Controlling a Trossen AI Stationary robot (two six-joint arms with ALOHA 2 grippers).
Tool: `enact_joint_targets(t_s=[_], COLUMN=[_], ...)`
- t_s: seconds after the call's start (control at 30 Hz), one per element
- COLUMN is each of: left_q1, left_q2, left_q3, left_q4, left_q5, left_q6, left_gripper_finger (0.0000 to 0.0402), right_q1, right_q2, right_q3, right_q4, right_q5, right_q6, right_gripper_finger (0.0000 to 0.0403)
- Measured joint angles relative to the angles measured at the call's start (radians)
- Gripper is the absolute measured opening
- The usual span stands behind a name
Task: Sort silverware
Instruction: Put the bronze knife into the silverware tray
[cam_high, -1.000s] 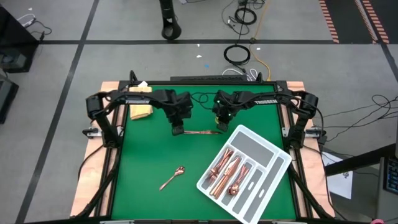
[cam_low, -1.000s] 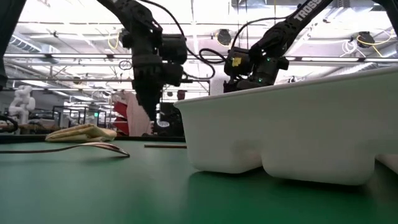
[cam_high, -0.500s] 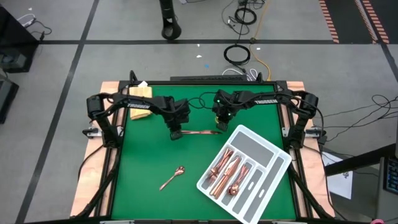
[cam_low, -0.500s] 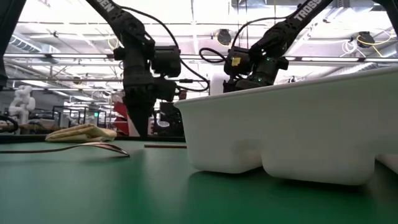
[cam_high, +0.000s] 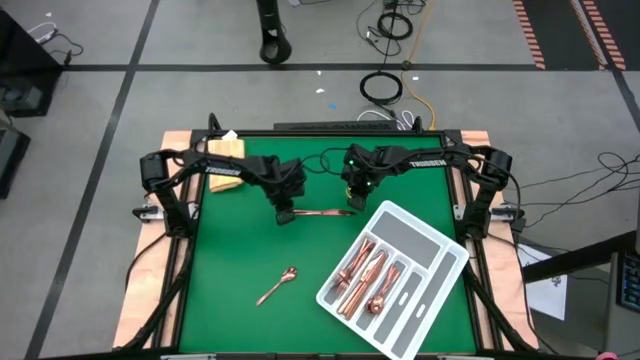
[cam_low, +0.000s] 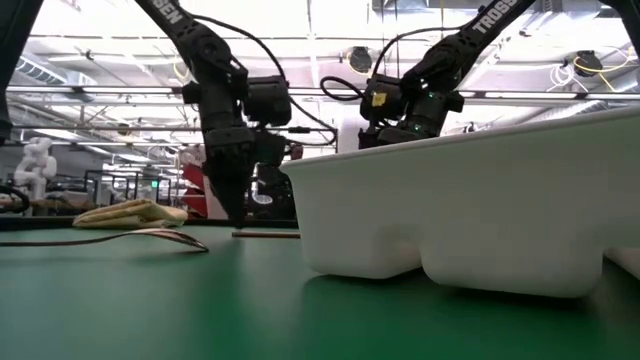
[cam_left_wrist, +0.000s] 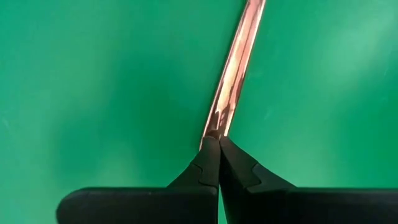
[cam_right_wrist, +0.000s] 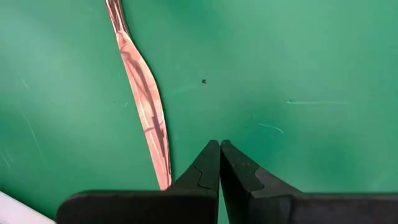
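Note:
A copper knife (cam_high: 322, 212) lies flat on the green mat between my two grippers. My left gripper (cam_left_wrist: 219, 138) is down at the knife's handle end, shut. My right gripper (cam_right_wrist: 219, 143) is shut too, its tips beside the knife's blade (cam_right_wrist: 146, 106) and apart from it. In the low view the tray hides my right gripper's fingers. A copper spoon (cam_high: 278, 286) lies alone on the mat, nearer the front. The white divided tray (cam_high: 432, 240) holds more copper silverware (cam_high: 365, 280) in its long compartments. My left gripper has its shut fingertips at the very end of the knife's handle (cam_left_wrist: 214, 129), not gripping it. The fingers come steeply from above (cam_low: 238, 215) and lie in line with the handle. The knife lies flat on the mat, its blade toward the right gripper.
A folded yellow cloth (cam_high: 225, 165) lies at the mat's far left corner. The tray sits askew at the front right, its wall (cam_low: 470, 210) filling the low view's right side. Bare mat stretches around the lone spoon at the front left.
My left gripper has sunk from above the mat down to the knife's handle end. The knife, the spoon and my right gripper have stayed where they were.

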Motion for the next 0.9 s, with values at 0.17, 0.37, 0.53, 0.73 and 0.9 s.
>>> enact_joint_targets(t_s=[0.17,0.37,0.53,0.73,0.9], left_q1=[0.001,0.001,0.000,-0.002,-0.002], left_q2=[-0.002,-0.006,-0.006,-0.004,-0.003], left_q3=[-0.033,-0.092,-0.136,-0.142,-0.144], left_q4=[0.013,0.100,0.146,0.148,0.154], left_q5=[0.007,0.042,0.075,0.073,0.073], left_q6=[-0.011,-0.073,-0.123,-0.124,-0.131], left_gripper_finger=[0.0001,0.0001,0.0001,0.0001,0.0001], right_q1=[0.000,0.000,-0.002,-0.015,-0.036], right_q2=[0.000,0.000,0.000,0.000,0.000], right_q3=[0.000,0.000,0.000,0.000,0.000], right_q4=[0.000,-0.013,-0.056,-0.063,0.055], right_q5=[0.000,-0.004,0.032,0.021,0.030], right_q6=[0.000,0.005,0.046,0.049,0.157], right_gripper_finger=[0.0000,0.0000,0.0019,0.0113,0.0195])
